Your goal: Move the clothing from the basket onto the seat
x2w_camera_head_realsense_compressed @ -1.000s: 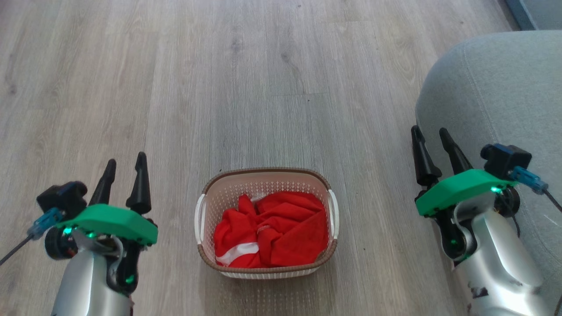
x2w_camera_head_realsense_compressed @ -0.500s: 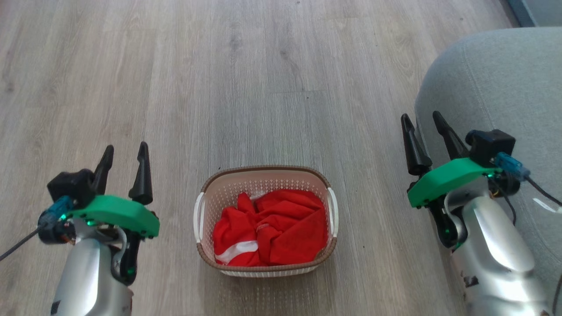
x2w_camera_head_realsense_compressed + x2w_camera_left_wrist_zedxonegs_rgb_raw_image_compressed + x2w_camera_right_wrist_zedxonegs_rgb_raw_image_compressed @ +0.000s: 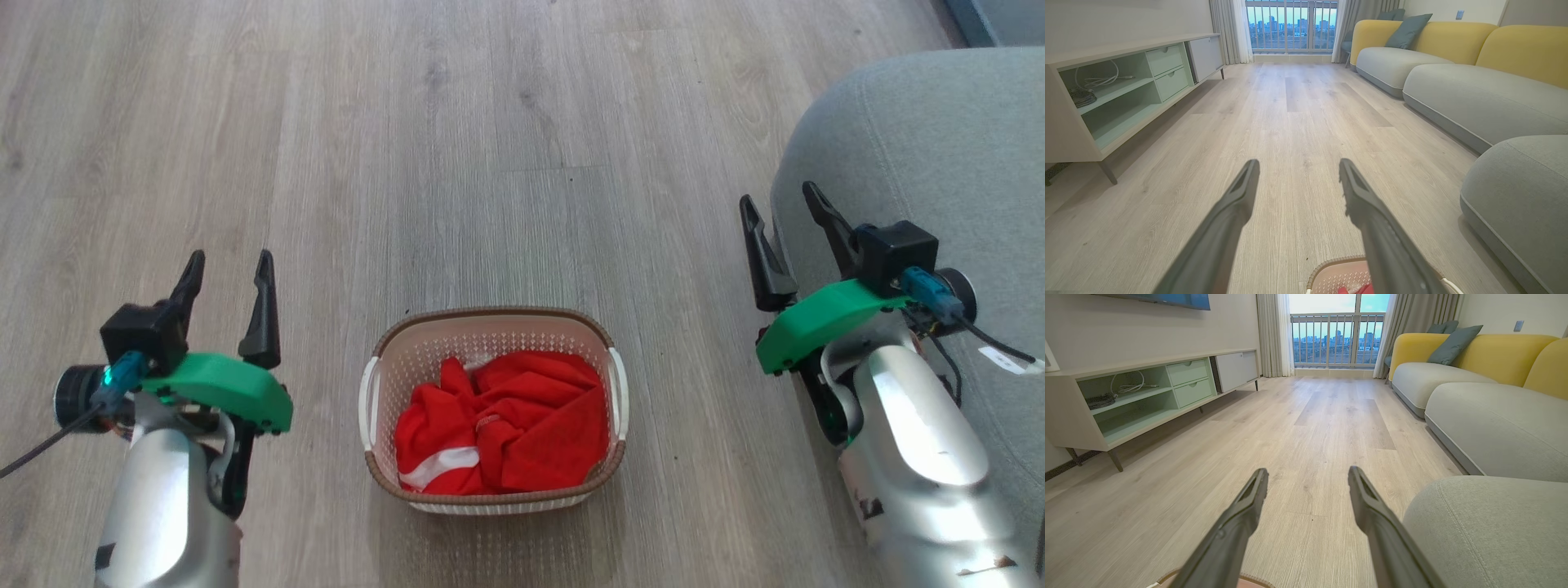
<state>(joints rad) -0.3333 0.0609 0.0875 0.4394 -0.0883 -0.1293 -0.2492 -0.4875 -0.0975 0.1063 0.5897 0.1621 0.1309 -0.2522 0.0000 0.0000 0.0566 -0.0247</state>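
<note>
Wood floor point(image 3: 490, 163) all round, basket point(image 3: 490, 335) (clothing point(image 3: 531, 425) inside)

Bright red clothing point(image 3: 522, 425), white stripe at its eight o'clock, in a cream perforated basket point(image 3: 490, 339) rimmed woven brown, on pale grey wood-grain floor point(image 3: 408, 163); grey-green seat point(image 3: 939, 131) at two o'clock. Left gripper point(image 3: 230, 261) and right gripper point(image 3: 780, 196): black-fingered, green-cased.

Crumpled red clothing point(image 3: 510, 433) fills the cream basket point(image 3: 490, 331) left of the grey-green seat point(image 3: 939, 139).
</note>
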